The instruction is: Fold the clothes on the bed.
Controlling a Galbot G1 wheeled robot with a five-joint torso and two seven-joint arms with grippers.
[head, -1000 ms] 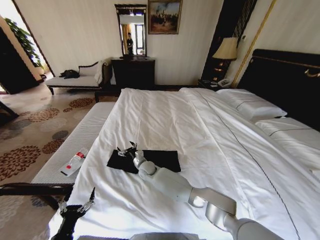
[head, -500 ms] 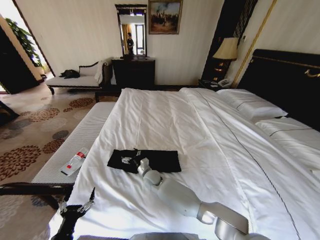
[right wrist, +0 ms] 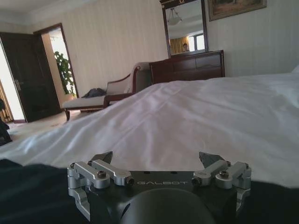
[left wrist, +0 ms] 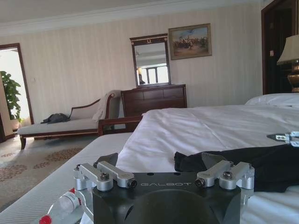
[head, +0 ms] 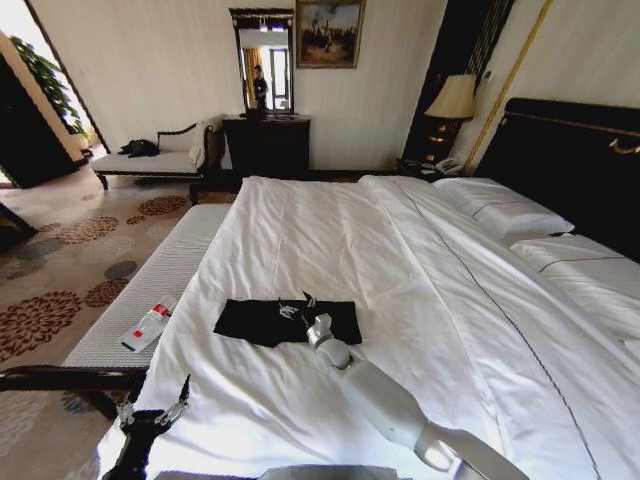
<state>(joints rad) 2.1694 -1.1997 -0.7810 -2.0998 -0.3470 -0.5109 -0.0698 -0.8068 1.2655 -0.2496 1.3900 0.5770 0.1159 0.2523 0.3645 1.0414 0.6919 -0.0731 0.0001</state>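
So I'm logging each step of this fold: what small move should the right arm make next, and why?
Probably move the open right gripper further right along the flat black cloth garment's far edge, without closing yet: it hovers over that edge on the white-sheeted bed, holding nothing. The left gripper waits low by the near corner.

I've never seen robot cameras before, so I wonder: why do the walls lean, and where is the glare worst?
Head view: the wide lens bows straight lines, so the headboard leans outward, and daylight washes out the doorway. Left wrist view: that doorway glares white. Right wrist view: the black garment beneath the right end effector is a dark mass without detail.
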